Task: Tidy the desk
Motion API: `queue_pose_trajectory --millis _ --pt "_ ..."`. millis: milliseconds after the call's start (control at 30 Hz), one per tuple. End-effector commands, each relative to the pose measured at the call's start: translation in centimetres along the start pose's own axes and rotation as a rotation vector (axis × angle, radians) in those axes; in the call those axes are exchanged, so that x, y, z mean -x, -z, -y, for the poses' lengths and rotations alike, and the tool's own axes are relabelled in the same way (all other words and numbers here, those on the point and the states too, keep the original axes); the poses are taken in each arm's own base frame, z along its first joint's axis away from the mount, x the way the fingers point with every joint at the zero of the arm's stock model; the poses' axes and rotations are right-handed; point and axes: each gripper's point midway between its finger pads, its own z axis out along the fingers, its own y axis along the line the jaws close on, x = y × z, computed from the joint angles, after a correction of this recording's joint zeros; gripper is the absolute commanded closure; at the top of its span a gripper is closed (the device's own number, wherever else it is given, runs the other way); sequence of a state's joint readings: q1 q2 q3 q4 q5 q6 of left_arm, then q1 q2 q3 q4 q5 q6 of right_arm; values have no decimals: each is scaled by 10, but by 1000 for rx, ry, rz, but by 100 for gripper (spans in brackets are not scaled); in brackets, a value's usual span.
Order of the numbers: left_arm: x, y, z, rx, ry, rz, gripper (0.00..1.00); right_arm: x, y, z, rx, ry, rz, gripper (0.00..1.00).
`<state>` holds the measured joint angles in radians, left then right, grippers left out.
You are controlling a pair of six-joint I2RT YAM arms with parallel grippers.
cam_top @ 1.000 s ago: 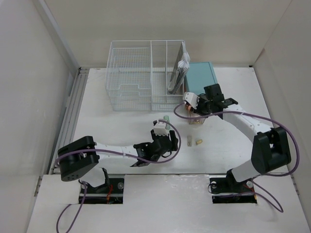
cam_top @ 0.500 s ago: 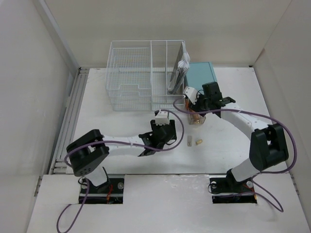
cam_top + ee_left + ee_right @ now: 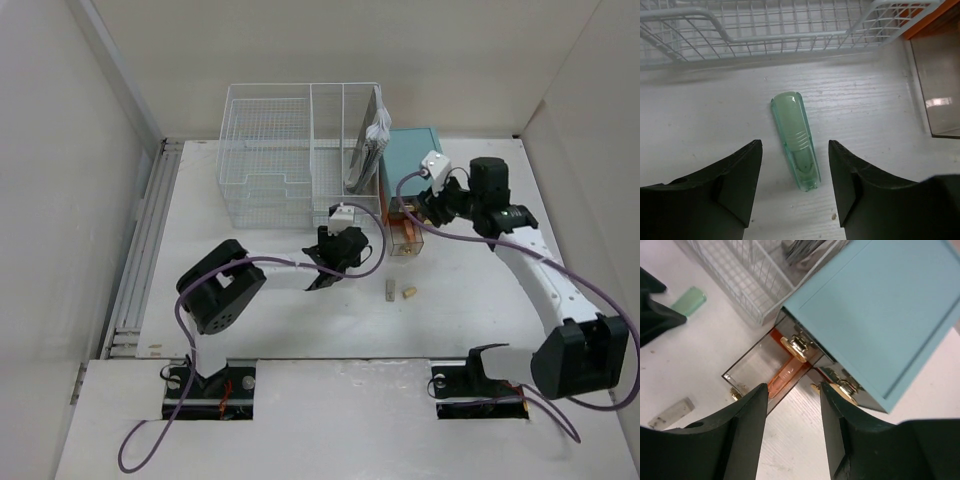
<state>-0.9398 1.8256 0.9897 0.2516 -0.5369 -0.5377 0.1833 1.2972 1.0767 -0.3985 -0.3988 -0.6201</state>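
The left pincer (image 3: 795,145) is spread open. A smooth, see-through green plastic cap (image 3: 794,131) lies between its fingers on the big flat white counter (image 3: 695,115), near the white wire rack (image 3: 765,35). The right pincer (image 3: 792,386) is open too, above a shiny clear drawer (image 3: 752,367) sticking out of the teal box (image 3: 875,310).

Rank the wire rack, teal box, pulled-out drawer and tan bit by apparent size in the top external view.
1. wire rack, by far the largest
2. teal box, though partly covered
3. pulled-out drawer
4. tan bit, clearly the smallest
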Motion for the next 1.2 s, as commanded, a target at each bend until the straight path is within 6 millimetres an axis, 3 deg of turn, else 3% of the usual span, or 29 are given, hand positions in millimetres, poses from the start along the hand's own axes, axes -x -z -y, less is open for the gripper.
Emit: queue_pose_trajectory --millis 0,33,267,467,600,667,700,767,833,967,1167 --pt "0 -7 2 -2 -42 -32 49 35 30 4 15 -44 133 49" --pt "6 -7 6 -9 -34 -21 49 41 39 6 2 -36 157 49" --pt "-11 -21 0 58 -93 -88 55 50 78 13 -17 -70 247 49" --pt "-9 -18 0 59 -94 -89 85 45 89 12 -28 -92 270 49" --pt "-1 -6 7 43 -107 -73 89 36 89 7 -21 -105 263 49" --pt "7 3 13 23 -125 -50 90 33 90 9 -32 -115 265 49" --pt "23 11 19 2 -99 -17 91 29 87 7 -28 -120 260 49" --pt "33 26 37 -71 -98 5 91 23 88 9 -46 -129 248 49" --pt "63 42 51 -142 -63 63 93 17 89 12 -65 -133 228 49" --pt "86 61 74 -270 -36 100 93 10 92 15 -69 -135 212 49" --pt "101 58 103 -429 -13 91 91 7 95 16 -77 -151 215 49"
